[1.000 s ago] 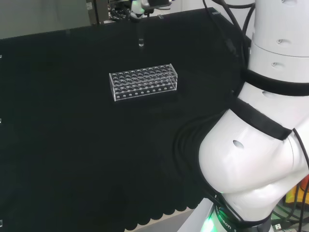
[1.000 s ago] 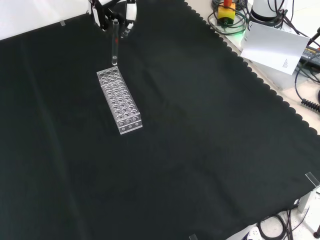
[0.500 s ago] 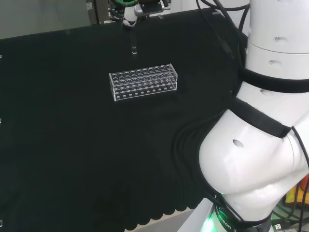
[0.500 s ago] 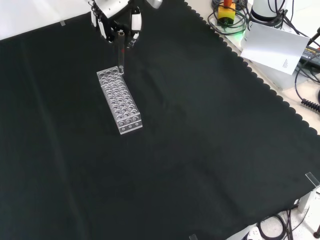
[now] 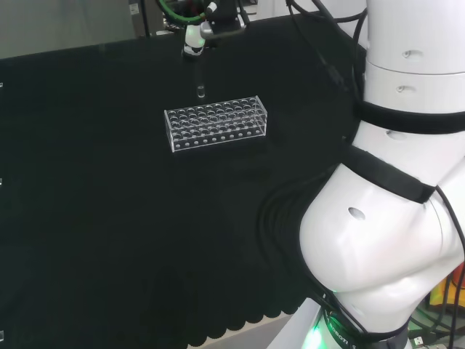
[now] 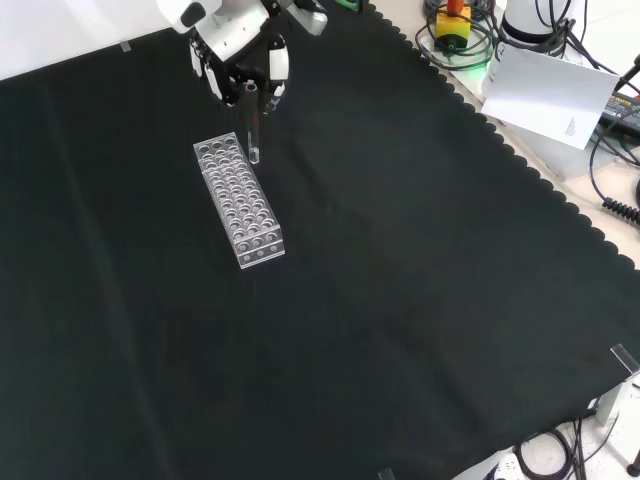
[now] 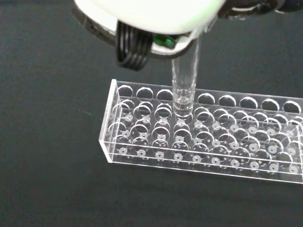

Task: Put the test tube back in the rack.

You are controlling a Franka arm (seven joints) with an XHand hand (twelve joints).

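The hand (image 6: 240, 62) has its fingers curled round the upper end of a clear test tube (image 6: 253, 128), which hangs upright below it. In the wrist view the test tube's rounded bottom (image 7: 183, 101) is just above the holes of the clear plastic rack (image 7: 199, 142), over one of the rows near the rack's long edge, not yet seated. The rack (image 6: 238, 199) lies directly beneath the hand on the table (image 6: 420, 280), which is covered in black cloth, its long body reaching away from the hand toward the front camera.
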